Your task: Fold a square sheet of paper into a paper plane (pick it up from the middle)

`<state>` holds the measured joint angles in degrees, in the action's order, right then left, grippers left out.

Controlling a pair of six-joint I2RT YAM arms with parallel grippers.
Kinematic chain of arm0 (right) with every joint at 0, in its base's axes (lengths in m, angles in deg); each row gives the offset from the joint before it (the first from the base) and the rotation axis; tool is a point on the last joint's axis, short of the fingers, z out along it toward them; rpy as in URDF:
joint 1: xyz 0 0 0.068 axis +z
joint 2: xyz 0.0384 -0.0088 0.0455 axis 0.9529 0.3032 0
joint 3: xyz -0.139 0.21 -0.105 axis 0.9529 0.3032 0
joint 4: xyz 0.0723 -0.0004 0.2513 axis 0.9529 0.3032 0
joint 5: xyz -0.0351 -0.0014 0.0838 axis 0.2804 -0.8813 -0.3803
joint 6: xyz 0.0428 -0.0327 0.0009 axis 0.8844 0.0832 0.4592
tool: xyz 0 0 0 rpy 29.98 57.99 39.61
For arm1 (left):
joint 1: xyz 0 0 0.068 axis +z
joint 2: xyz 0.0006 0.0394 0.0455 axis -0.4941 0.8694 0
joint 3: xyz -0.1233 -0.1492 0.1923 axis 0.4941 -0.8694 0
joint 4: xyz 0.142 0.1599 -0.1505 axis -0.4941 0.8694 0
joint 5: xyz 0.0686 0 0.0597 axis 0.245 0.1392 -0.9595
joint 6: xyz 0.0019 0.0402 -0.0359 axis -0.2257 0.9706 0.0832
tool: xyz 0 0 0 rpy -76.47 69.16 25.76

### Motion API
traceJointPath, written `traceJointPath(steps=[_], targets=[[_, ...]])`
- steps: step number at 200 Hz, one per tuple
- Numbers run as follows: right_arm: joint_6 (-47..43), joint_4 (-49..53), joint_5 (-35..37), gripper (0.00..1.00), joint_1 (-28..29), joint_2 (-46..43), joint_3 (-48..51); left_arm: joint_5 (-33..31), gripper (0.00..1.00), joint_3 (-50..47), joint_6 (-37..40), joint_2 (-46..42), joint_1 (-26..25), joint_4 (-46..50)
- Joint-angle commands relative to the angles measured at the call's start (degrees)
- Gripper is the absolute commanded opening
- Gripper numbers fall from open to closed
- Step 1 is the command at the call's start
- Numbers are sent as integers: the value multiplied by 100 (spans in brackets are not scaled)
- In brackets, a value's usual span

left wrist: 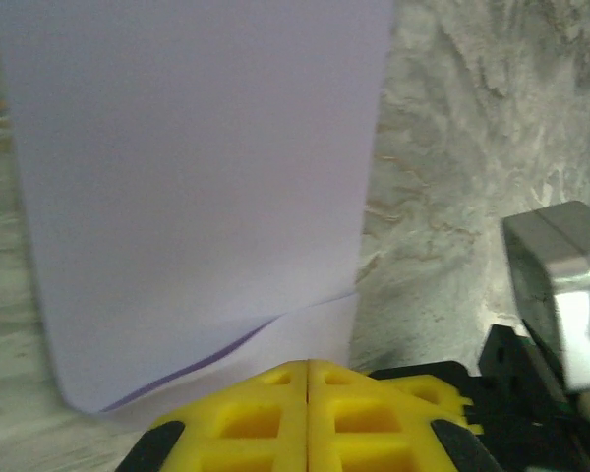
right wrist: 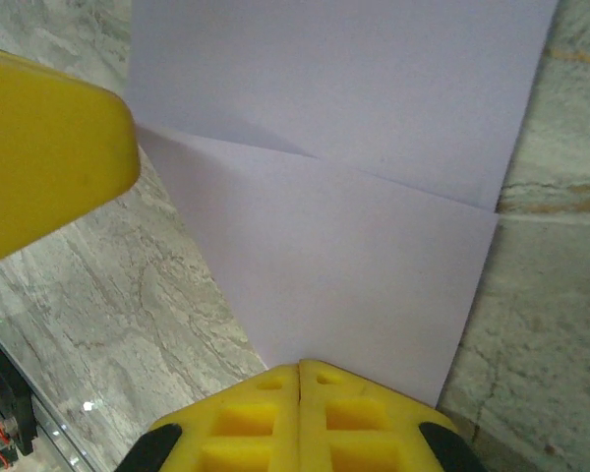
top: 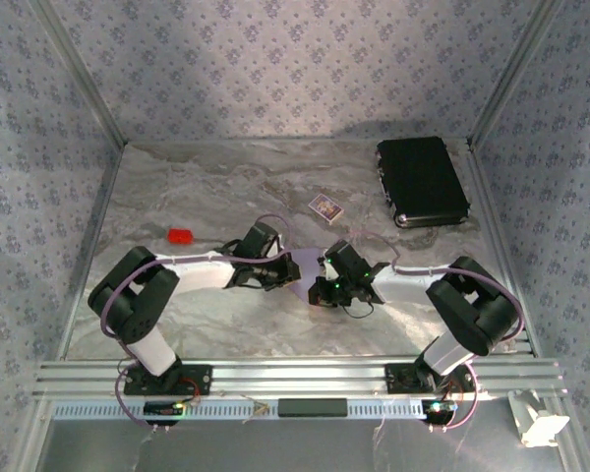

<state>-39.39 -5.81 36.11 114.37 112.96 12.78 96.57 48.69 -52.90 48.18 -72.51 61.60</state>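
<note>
The square sheet of paper [top: 299, 272] is pale lilac and lies folded on the marble table between my two grippers. In the left wrist view the paper [left wrist: 197, 167] shows an upper flap over a lower layer. That lower layer reaches the tips of my left gripper [left wrist: 308, 364], whose yellow jaws are shut. My right gripper [right wrist: 299, 366] is also shut, its tips at the near edge of the paper [right wrist: 344, 246], which has a crease running across it. Whether either gripper pinches the paper cannot be told. A left finger [right wrist: 39, 147] touches the paper's left side.
A black case [top: 422, 181] lies at the back right. A small patterned card [top: 324, 206] sits behind the grippers, and a small red block [top: 181, 236] is to the left. Part of the right arm [left wrist: 560, 295] is close beside my left gripper.
</note>
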Motion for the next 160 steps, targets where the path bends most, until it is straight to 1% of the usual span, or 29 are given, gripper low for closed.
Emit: traceJointPath(steps=[1, 27, 46, 70, 102, 160], targets=[[-16, 593, 179, 5, -44, 41, 77, -63, 6, 247, -36, 133, -171, 319], [-2, 611, 197, 4, -28, 15, 77, -185, 1, 329, -100, 455, -182, 549], [13, 615, 222, 4, -24, 22, 103, -257, 0, 258, -100, 623, -146, 548], [41, 568, 224, 3, -17, 42, 151, -274, 0, 34, -57, 667, -10, 310], [13, 571, 201, 2, 10, 59, 165, -188, 2, -283, 19, 648, 299, -118], [11, 490, 150, 1, 11, 123, 195, -178, 3, -521, 207, 502, 608, -349]])
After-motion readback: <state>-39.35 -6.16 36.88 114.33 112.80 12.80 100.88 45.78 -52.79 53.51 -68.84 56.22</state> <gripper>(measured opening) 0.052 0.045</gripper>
